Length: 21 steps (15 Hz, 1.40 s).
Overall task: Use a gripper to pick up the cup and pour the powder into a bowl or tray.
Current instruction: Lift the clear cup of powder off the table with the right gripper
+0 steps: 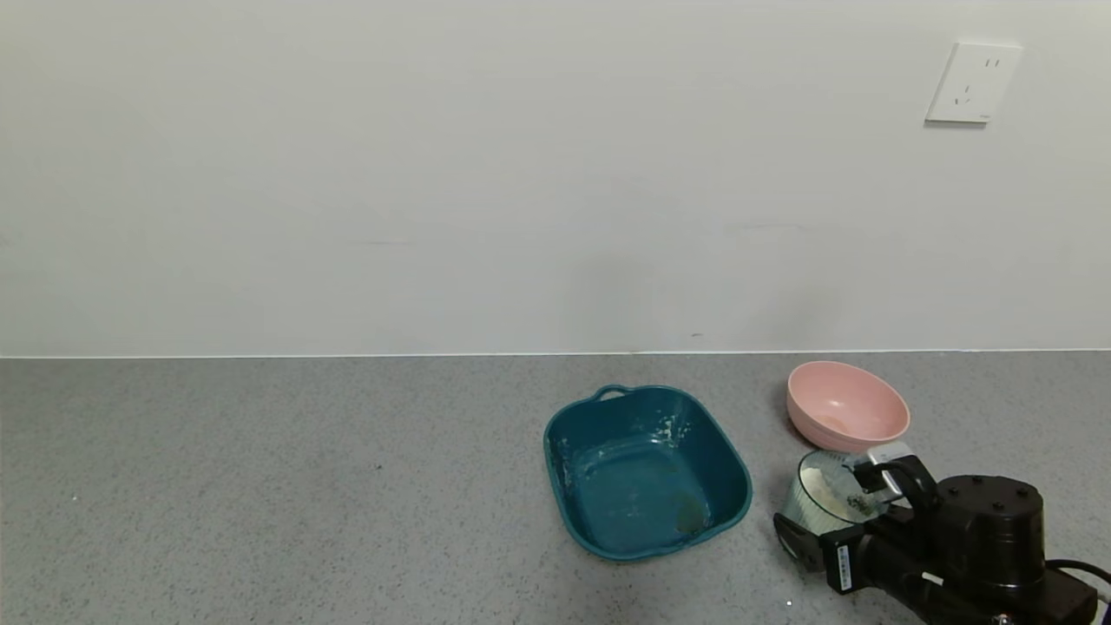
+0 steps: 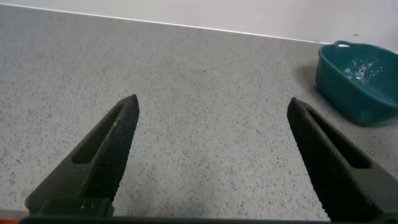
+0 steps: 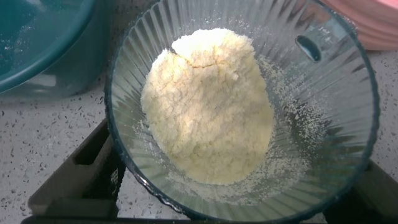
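Your right gripper [image 1: 829,512] is open around the cup [image 1: 825,495], one finger on each side, the powder [image 3: 208,106] heaped inside. The pink bowl [image 1: 846,406] sits just beyond it, the teal tray [image 1: 647,469] to its left. Your left gripper [image 2: 211,155] hangs spread wide over bare countertop [image 2: 205,106].

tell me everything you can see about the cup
The cup is a small clear, green-tinted tumbler with vertical ribs, flaring to its rim. It stands upright on the grey counter, in front of the pink bowl and right of the teal tray. Cream powder is heaped inside. The right gripper has a finger on each side of it.
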{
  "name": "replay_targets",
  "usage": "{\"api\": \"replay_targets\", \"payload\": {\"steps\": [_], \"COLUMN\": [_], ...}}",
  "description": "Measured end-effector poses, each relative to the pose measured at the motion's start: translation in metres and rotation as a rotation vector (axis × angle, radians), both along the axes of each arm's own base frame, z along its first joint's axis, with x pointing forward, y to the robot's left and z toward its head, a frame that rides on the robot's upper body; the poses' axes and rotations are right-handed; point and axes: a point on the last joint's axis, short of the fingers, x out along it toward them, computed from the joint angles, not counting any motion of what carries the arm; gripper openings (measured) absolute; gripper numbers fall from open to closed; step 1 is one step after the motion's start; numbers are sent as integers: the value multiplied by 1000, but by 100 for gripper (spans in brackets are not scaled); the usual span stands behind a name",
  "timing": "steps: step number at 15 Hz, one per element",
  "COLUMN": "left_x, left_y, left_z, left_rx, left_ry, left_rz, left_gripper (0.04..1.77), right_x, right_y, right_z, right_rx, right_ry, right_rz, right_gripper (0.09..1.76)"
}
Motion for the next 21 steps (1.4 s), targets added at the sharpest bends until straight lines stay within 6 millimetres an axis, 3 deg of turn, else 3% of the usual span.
{"api": "replay_targets", "payload": {"steps": [1, 3, 4, 11, 16, 21], "left_x": [0, 0, 0, 0, 0, 0], "left_y": [0, 0, 0, 0, 0, 0], "left_z": [0, 0, 0, 0, 0, 0], "left_rx": [0, 0, 0, 0, 0, 0], "left_ry": [0, 0, 0, 0, 0, 0], "left_rz": [0, 0, 0, 0, 0, 0], "left_gripper": [172, 172, 172, 172, 172, 172], "right_x": [0, -1, -1, -4, -13, -16], "right_y": [0, -1, -1, -1, -5, -20], "right_z": [0, -1, 0, 7, 29, 66], "right_rx": [2, 2, 2, 14, 22, -3], "right_ry": [2, 6, 6, -7, -39, -75], "right_rz": [-1, -3, -3, 1, -1, -51], "right_gripper": [171, 142, 138, 135, 135, 135]}}
